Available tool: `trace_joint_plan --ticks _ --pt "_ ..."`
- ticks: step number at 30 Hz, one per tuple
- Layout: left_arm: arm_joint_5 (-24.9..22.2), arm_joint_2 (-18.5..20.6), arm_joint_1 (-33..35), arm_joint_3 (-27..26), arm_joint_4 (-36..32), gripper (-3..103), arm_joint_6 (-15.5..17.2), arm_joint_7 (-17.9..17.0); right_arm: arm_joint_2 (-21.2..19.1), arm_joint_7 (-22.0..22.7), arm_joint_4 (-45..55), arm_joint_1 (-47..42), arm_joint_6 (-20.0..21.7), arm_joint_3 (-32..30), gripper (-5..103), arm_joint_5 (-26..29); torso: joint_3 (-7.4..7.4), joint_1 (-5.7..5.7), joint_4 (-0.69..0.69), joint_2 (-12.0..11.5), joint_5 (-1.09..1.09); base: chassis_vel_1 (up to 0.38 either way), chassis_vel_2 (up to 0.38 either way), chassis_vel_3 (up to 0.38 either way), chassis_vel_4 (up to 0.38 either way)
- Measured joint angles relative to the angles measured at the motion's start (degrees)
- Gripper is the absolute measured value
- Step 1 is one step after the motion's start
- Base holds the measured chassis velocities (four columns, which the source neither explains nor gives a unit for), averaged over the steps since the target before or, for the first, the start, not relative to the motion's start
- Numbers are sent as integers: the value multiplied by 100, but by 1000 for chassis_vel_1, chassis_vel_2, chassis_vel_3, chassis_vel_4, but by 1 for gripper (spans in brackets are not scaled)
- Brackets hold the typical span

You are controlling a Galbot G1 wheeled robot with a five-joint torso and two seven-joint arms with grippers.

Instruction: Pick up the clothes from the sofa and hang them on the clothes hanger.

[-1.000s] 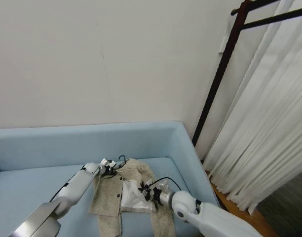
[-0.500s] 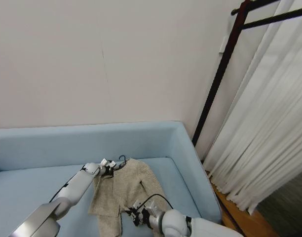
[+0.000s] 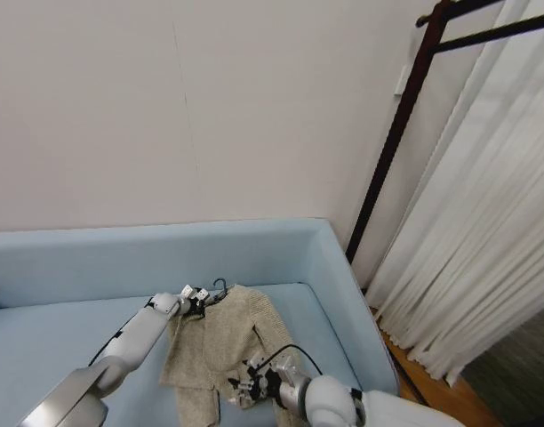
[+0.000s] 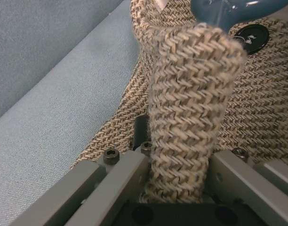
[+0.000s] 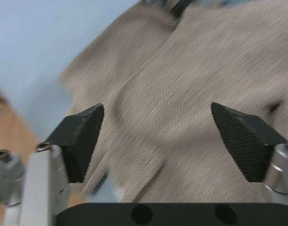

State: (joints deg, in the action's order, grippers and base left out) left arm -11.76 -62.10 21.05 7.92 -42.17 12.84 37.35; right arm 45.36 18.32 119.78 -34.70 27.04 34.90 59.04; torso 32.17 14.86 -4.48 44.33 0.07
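Two grippers are at a beige woven garment point(image 3: 223, 342) that lies spread on the seat of a light blue sofa point(image 3: 76, 258), near the sofa's right-hand end. The left gripper point(image 3: 194, 302) is at the garment's collar end, closest to the sofa back, just beside the dark hook of a hanger point(image 3: 220, 286) that sticks out from the neck. In the left wrist view the left gripper point(image 4: 178, 162) has its fingers clenched on a rolled fold of the garment point(image 4: 257, 108), which rises between them; a glossy blue part of the hanger point(image 4: 224, 12) and a dark button point(image 4: 251, 37) sit just beyond the fold, and the sofa point(image 4: 50, 94) fabric runs alongside. The right gripper point(image 3: 254, 384) is at the garment's lower end, towards the front edge of the seat. In the right wrist view the right gripper point(image 5: 167, 141) has its fingers point(image 5: 80, 139) released and spread wide with nothing between them; the garment point(image 5: 196, 84) lies beneath them and the sofa point(image 5: 31, 28) shows past its edge, though whether the tips touch the cloth cannot be told. Well apart from the garment, beyond the sofa's right arm, a dark clothes rack point(image 3: 392, 142) leans up along the wall beside a white curtain point(image 3: 485, 222)
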Motion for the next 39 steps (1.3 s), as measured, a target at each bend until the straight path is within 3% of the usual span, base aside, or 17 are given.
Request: trace_joint_plan --ticks 2,3,4,5,8,10,19,26,39 --pt "-45 69 46 32 -112 4 -1 -44 182 -313 -539 390 33 -309 84 300 0 0 1 0 1 0 0 0 0" --pt "-61 89 56 45 -142 4 4 -63 246 -463 -768 550 43 -357 84 353 0 0 0 0 0 0 0 0 0" --pt "-96 127 82 69 -205 4 18 -102 400 -887 -1421 956 46 -391 89 366 0 0 2 0 0 0 0 0 0" --pt "-96 127 82 69 -205 4 18 -102 400 -887 -1421 956 46 -391 89 366 0 0 2 0 0 0 0 0 0" --pt "-146 173 121 111 -288 4 44 -237 836 -1881 -2954 1958 -37 -144 99 97 1 2 3 0 -2 0 0 0 0" --pt "-195 173 124 144 -307 4 58 -355 1113 -2115 -3605 2344 -112 92 100 5 1 2 3 -1 1 0 0 0 0" --pt "-386 100 92 242 -429 4 147 -761 1998 -2489 -4876 2873 -143 687 100 -225 0 0 3 -1 0 0 0 0 0" --pt "-502 170 56 372 -566 4 150 -790 2571 -2737 -5947 3055 -289 772 103 -638 0 1 2 0 0 0 0 0 0" --pt "-497 236 72 391 -651 4 104 -721 2977 -3093 -6738 3153 -273 900 93 -492 -1 0 3 0 1 0 0 0 0"
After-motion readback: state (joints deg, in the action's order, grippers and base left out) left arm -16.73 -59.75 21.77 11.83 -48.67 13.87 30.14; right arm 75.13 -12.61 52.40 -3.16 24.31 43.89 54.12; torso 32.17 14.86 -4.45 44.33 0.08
